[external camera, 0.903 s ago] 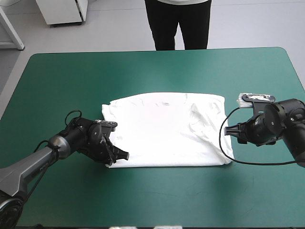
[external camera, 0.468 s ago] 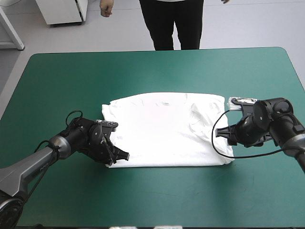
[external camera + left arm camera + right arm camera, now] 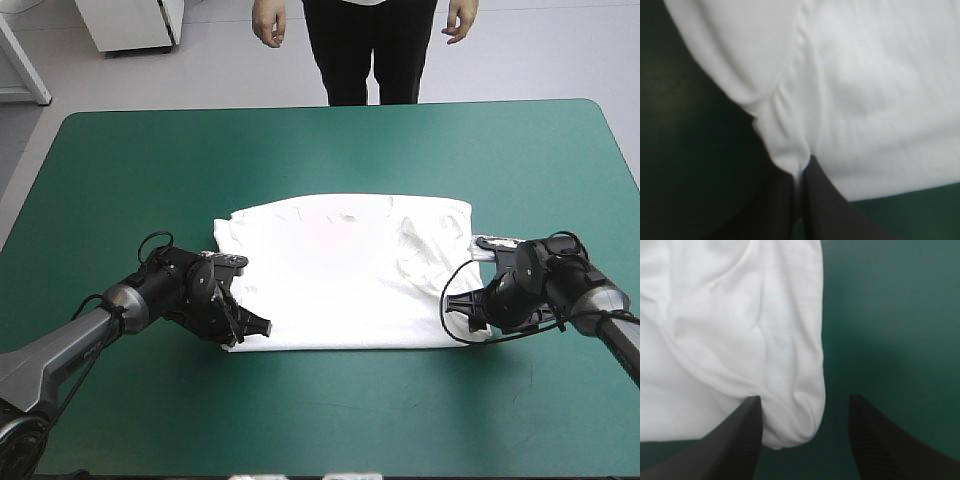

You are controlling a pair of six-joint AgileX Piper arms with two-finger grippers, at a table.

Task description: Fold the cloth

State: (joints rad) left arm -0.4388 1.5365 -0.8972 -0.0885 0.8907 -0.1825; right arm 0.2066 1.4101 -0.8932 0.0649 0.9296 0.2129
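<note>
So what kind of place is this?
Probably a robot lab or test room: one white T-shirt lies flat on a teal-green table, with the left gripper and the right gripper at its near corners.

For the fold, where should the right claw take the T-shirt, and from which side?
Probably the near right corner of the T-shirt, coming in low from the right edge of the table. That rounded, layered corner lies between the open fingers of the right claw, so closing should catch every layer. The left claw pinches the other near corner.
</note>
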